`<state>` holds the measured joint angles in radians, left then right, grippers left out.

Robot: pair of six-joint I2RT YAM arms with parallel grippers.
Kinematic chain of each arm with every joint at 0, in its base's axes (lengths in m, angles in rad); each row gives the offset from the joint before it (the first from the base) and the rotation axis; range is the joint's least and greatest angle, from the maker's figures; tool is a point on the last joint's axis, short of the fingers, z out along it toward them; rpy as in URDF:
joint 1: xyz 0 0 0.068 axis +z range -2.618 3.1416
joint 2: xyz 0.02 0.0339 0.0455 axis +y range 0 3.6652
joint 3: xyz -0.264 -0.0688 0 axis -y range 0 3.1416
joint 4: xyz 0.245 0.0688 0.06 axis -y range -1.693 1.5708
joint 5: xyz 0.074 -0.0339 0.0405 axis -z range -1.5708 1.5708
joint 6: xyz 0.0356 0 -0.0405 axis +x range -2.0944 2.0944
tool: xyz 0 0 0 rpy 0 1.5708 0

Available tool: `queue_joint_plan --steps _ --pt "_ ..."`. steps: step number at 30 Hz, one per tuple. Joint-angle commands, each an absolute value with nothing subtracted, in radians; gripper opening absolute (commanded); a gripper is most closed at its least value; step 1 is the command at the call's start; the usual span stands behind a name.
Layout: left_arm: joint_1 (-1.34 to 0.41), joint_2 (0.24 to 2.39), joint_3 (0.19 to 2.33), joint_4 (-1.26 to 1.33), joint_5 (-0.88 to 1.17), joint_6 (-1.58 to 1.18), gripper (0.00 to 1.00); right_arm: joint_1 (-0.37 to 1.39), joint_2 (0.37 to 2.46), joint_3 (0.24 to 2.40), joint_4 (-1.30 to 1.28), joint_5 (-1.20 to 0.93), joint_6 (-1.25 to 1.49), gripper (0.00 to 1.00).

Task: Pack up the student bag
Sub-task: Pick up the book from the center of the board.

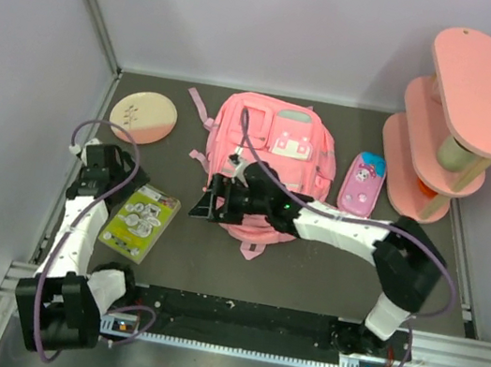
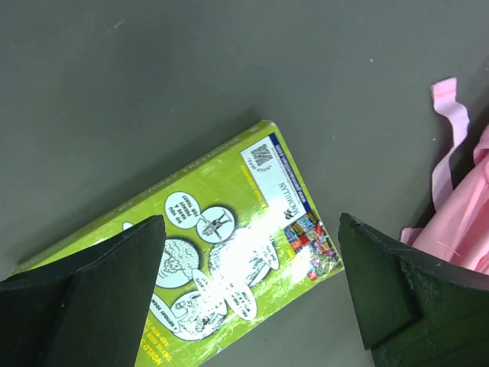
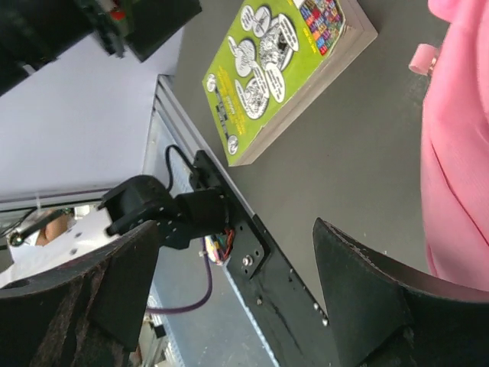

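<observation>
Beside the student bag (image 1: pixel 293 159) lies a green book (image 1: pixel 139 220).

Pink student bag (image 1: pixel 277 142) lies flat, front pockets and white patch facing up.

Soft, even light from above fills the top view, with faint shadows under the shelf (image 1: pixel 438 170). In the left wrist view, glare whitens the middle of the book (image 2: pixel 206 191) and the left gripper (image 2: pixel 250 222) shows black, without detail. In the right wrist view the bag (image 3: pixel 458 153) is blurred at the edge.
</observation>
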<state>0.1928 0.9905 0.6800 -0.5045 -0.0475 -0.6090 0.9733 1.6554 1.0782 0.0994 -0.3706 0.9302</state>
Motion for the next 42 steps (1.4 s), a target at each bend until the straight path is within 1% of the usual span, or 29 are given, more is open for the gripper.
queue_joint_plan --steps 1,2,4,7,9,11,16,22,24,25,30,34,36,38,39,42 --pt "0.233 0.966 0.670 -0.480 -0.073 -0.643 0.99 1.026 1.810 1.250 0.134 -0.393 0.934 0.80" --pt "0.238 0.971 0.661 -0.477 -0.109 -0.635 0.99 1.034 1.836 1.278 0.112 -0.384 0.913 0.80" --pt "0.244 0.995 0.653 -0.459 -0.112 -0.626 0.99 1.052 1.903 1.325 0.106 -0.387 0.911 0.80" --pt "0.248 1.043 0.641 -0.439 -0.144 -0.624 0.99 1.066 1.977 1.359 0.132 -0.382 0.948 0.80" --pt "0.249 1.065 0.615 -0.423 -0.187 -0.633 0.99 1.071 2.026 1.387 0.104 -0.362 0.963 0.80" --pt "0.250 1.089 0.559 -0.348 -0.189 -0.637 0.99 1.078 2.052 1.407 0.117 -0.353 0.980 0.80" --pt "0.249 1.158 0.511 -0.299 -0.176 -0.632 0.99 1.091 2.123 1.463 0.091 -0.299 0.999 0.80" --pt "0.250 1.178 0.496 -0.269 -0.008 -0.620 0.99 1.091 2.210 1.528 0.072 -0.284 1.048 0.81" --pt "0.250 1.174 0.488 -0.259 0.066 -0.618 0.98 1.091 2.232 1.542 0.077 -0.288 1.048 0.81" --pt "0.250 1.173 0.486 -0.262 0.143 -0.617 0.96 1.091 2.236 1.552 0.078 -0.288 1.048 0.81" --pt "0.250 1.181 0.445 -0.226 0.262 -0.646 0.90 1.088 2.281 1.618 0.034 -0.284 1.051 0.80" --pt "0.250 1.169 0.440 -0.245 0.276 -0.635 0.89 1.071 2.273 1.635 0.019 -0.242 1.036 0.72" --pt "0.250 1.146 0.442 -0.252 0.278 -0.627 0.86 1.055 2.278 1.663 0.005 -0.244 1.025 0.65" --pt "0.250 1.131 0.446 -0.267 0.281 -0.626 0.85 1.032 2.281 1.672 0.003 -0.239 1.019 0.53" --pt "0.252 1.112 0.449 -0.275 0.279 -0.627 0.84 1.025 2.278 1.678 0.003 -0.239 1.009 0.45" --pt "0.249 1.078 0.446 -0.288 0.275 -0.634 0.81 1.000 2.266 1.693 -0.023 -0.244 0.976 0.43"
